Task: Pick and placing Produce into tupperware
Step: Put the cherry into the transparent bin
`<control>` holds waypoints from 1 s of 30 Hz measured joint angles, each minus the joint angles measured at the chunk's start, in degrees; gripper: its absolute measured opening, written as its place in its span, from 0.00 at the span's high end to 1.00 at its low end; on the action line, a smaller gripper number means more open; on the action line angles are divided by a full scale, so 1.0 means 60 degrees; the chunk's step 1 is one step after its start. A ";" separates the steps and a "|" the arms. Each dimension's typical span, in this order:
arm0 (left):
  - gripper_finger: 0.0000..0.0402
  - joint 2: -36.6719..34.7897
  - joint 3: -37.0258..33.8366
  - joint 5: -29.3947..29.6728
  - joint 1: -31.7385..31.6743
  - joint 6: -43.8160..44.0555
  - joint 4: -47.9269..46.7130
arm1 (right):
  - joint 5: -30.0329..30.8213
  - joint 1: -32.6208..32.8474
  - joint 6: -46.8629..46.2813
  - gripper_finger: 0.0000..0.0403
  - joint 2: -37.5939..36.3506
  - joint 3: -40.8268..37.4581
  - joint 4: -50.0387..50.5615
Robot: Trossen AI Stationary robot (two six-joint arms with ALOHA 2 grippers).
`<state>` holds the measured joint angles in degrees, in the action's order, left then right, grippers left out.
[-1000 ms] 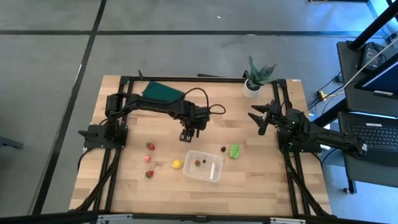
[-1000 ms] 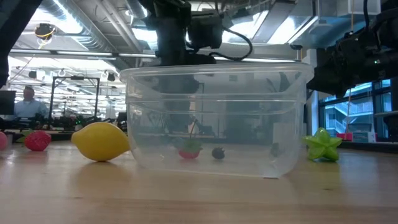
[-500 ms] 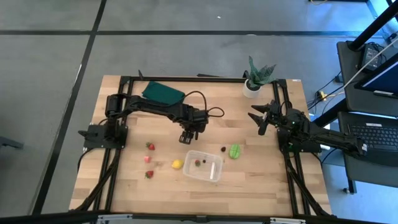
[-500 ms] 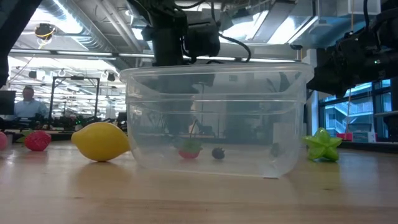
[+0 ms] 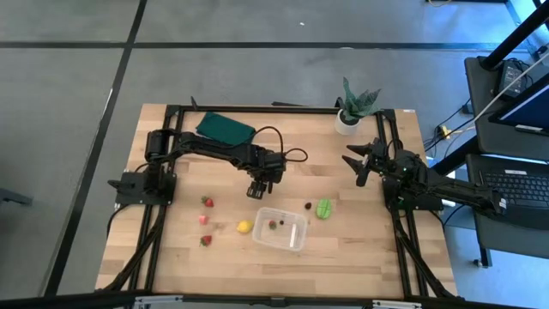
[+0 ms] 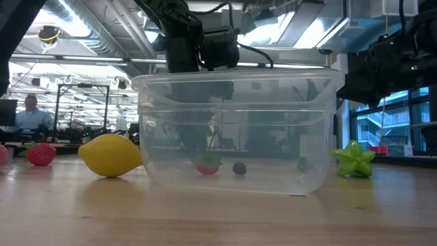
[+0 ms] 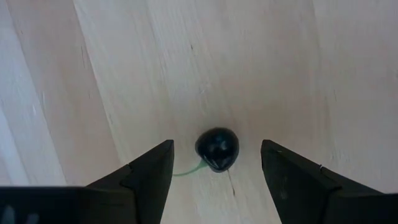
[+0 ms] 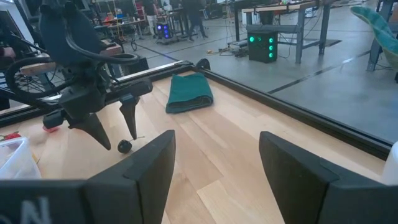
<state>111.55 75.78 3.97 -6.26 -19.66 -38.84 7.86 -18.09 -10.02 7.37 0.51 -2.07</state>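
Tupperware (image 5: 280, 228) holds two small pieces while strawberries (image 5: 207, 202), lemon (image 5: 244, 227) and green piece (image 5: 323, 209) wait on the surface, left gripper (image 7: 214, 163) fingers released around a dark berry (image 7: 217, 149).

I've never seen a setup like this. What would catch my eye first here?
Probably the left gripper, open and poised over a dark berry on the bare wood just behind the clear tupperware, which already holds a red piece and a dark one. Around the tub lie a yellow lemon, strawberries and a light green piece. The right gripper waits open near a potted plant.
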 joint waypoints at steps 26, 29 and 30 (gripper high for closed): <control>0.42 0.0000 -0.0493 -0.0442 -0.0191 0.0462 0.0836 | 0.0000 0.0003 -0.0001 0.42 0.0000 0.0000 0.0000; 0.42 0.0000 -0.0493 -0.0653 -0.0251 0.0510 0.0766 | 0.0000 0.0000 -0.0033 0.42 0.0000 0.0000 0.0000; 0.42 0.0000 -0.0493 -0.0690 -0.0251 0.0510 0.0723 | 0.0000 0.0000 -0.0037 0.42 -0.0002 0.0000 0.0000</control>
<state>111.55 72.82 -0.17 -7.77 -16.60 -34.50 7.86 -18.09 -10.24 7.36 0.51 -2.07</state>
